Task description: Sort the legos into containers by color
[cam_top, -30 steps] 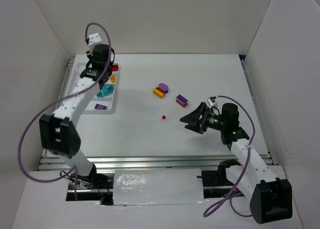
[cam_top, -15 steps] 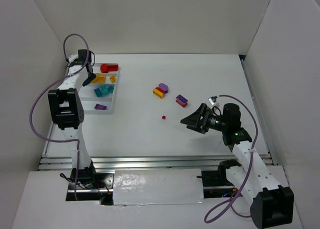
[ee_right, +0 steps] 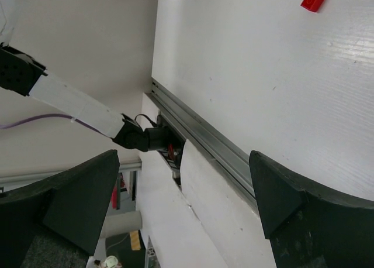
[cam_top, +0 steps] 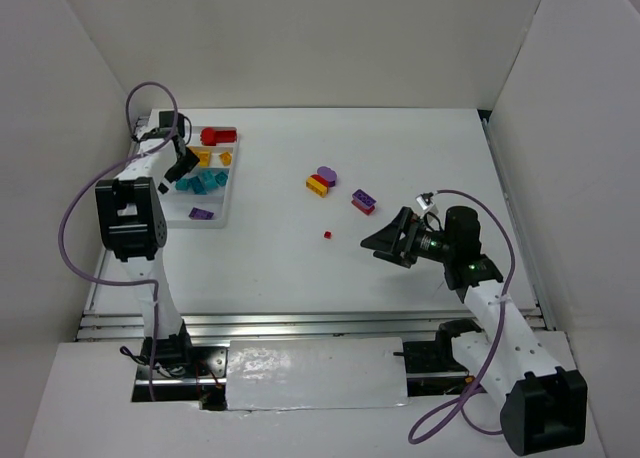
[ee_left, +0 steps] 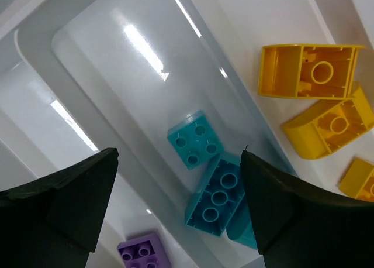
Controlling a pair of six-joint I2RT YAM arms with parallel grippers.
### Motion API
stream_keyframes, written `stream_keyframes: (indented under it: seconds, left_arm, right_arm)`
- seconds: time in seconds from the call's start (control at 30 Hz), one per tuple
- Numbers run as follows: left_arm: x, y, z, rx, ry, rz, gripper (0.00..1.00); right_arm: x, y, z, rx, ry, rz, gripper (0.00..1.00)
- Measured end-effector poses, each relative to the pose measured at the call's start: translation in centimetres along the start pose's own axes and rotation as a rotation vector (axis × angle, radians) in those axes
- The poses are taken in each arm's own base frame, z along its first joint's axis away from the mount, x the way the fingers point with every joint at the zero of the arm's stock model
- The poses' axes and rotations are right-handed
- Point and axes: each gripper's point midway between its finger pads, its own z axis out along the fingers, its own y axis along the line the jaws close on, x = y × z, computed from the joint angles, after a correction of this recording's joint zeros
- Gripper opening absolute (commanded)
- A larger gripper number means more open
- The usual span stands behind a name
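**Sorting scene, seen from above and from both wrists.** One glossy white plastic tray point(cam_top: 175, 213) with four long, round-cornered compartments lies on the counter point(cam_top: 420, 158) at far left. It holds, row by row:
- two red bricks point(cam_top: 218, 135)
- three yellow bricks point(ee_left: 307, 71), hollow undersides up
- four teal bricks point(ee_left: 195, 146)
- one purple brick point(ee_left: 140, 250)

The left pincer point(ee_left: 178, 162), jaws apart and empty, hangs over the teal row. Loose on the counter are a yellow-red block point(cam_top: 316, 185) touching a rounded purple piece point(cam_top: 327, 174), a purple-red block point(cam_top: 363, 201) and one small red square point(cam_top: 327, 235). The right pincer point(cam_top: 378, 246), jaws apart and empty, is near that square
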Motion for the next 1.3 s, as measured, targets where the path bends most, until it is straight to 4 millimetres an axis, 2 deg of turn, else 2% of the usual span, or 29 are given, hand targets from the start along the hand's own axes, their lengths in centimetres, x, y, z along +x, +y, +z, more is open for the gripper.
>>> stream_keyframes:
  seconds: [0.07, 0.17, 0.27, 0.37, 0.43, 0.5, 0.57, 0.6, 0.63, 0.7, 0.8, 1.07, 1.2, 1.27, 1.3]
  left_arm:
    - [-0.3, 0.0, -0.5, 0.003, -0.007, -0.015, 0.99]
    - [-1.6, 0.0, -2.3, 0.028, -0.035, -0.033, 1.00]
    - [-3.8, -0.2, -6.1, 0.092, -0.089, -0.059, 0.99]
    - [-6.1, -0.6, -12.6, 0.222, -0.179, -0.069, 0.99]
    - [-5.9, -1.6, -18.6, 0.365, -0.232, -0.023, 1.00]
    - [-4.1, -2.7, -25.4, 0.542, -0.275, 0.054, 1.00]
    - [-0.7, -3.2, -31.6, 0.730, -0.293, 0.151, 1.00]
    - [1.2, -3.0, -33.7, 0.806, -0.283, 0.195, 0.99]
    - [2.8, -2.4, -34.9, 0.865, -0.275, 0.235, 0.99]
    - [5.5, -0.4, -35.5, 0.919, -0.241, 0.300, 1.00]
    - [8.7, 2.2, -34.3, 0.942, -0.182, 0.377, 0.99]
    - [16.0, 5.7, -31.6, 1.019, -0.023, 0.580, 1.00]
    - [17.8, 6.4, -31.1, 1.036, 0.032, 0.627, 0.99]
    - [17.9, 6.3, -31.4, 1.055, 0.035, 0.636, 0.99]
    - [17.9, 6.3, -31.5, 1.064, 0.031, 0.645, 0.99]
  right_arm:
    - [0.0, -0.2, 0.1, 0.007, 0.000, 0.000, 1.00]
    - [-0.4, -1.1, 0.4, 0.046, -0.009, 0.007, 1.00]
    - [-1.6, -2.4, 1.0, 0.154, -0.047, 0.016, 1.00]
    - [-3.4, -3.4, 2.0, 0.275, -0.089, -0.012, 1.00]
    - [-5.2, -3.9, 3.1, 0.356, -0.112, -0.040, 1.00]
    - [-7.4, -4.6, 4.1, 0.444, -0.140, -0.067, 1.00]
    - [-9.6, -5.7, 5.3, 0.536, -0.149, -0.120, 1.00]
    - [-10.6, -6.1, 5.7, 0.580, -0.144, -0.145, 1.00]
    - [-11.6, -6.7, 6.3, 0.625, -0.135, -0.175, 1.00]
    - [-13.5, -7.6, 7.2, 0.698, -0.129, -0.248, 0.99]
    - [-15.6, -9.8, 9.5, 0.810, -0.091, -0.377, 0.98]
    - [-15.2, -15.2, 12.4, 0.903, 0.135, -0.568, 0.92]
    - [-15.3, -16.7, 13.1, 0.920, 0.194, -0.610, 0.87]
    - [-15.3, -17.2, 13.4, 0.921, 0.218, -0.625, 0.82]
    - [-15.4, -17.4, 13.5, 0.920, 0.227, -0.631, 0.76]
